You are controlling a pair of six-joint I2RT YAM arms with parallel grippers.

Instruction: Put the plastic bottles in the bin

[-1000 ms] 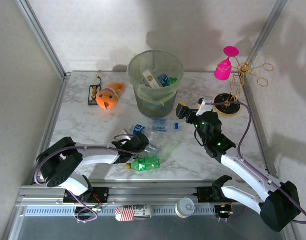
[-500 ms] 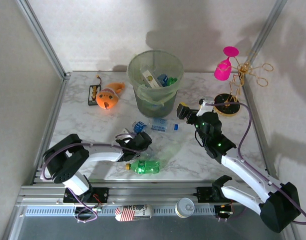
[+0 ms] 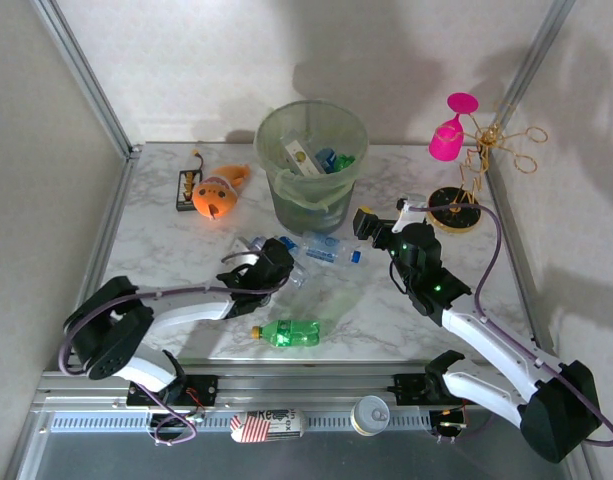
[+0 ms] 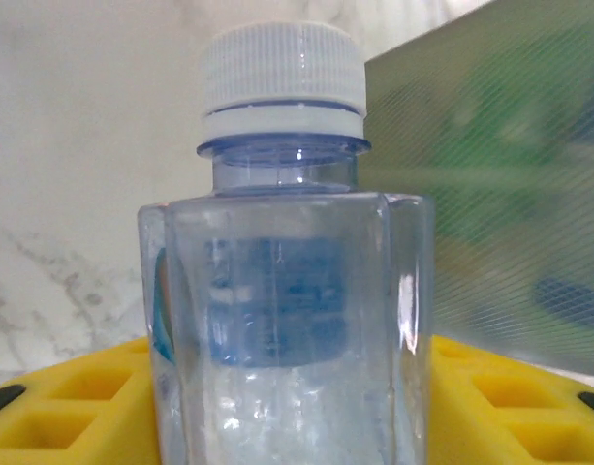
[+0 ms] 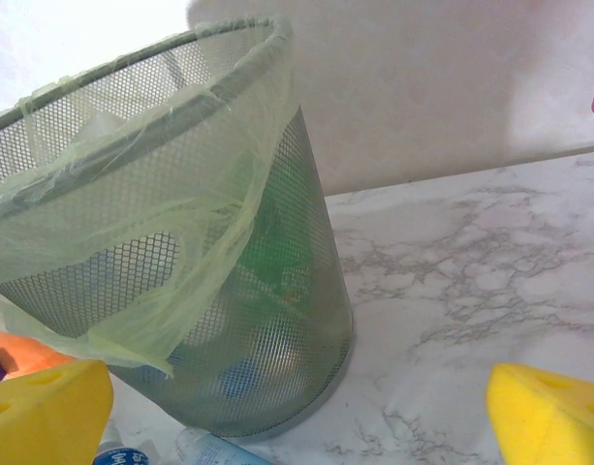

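This looks like a robotics lab cell: a white marble-patterned tabletop (image 3: 371, 322) boxed in by grey aluminium frame rails (image 3: 84, 77) and plain white wall panels (image 3: 186, 60).

Bin (image 5: 277, 320): the wall is recorded as fine grey mesh, matt; metal or plastic cannot be told. Liner (image 5: 132, 281): thin pale-green film, wrinkled, translucent. Table (image 5: 452, 291) beneath the bin: marble-patterned, smooth, faint sheen. Clear bottle (image 4: 287, 339): glossy transparent plastic; cap (image 4: 282, 77) ribbed. Finger pads (image 4: 74, 397): yellow foam, matt. Left of the bin, plush toy (image 3: 218, 192): orange fuzzy cloth. Right of the bin, goblet (image 3: 448, 135): smooth pink plastic.
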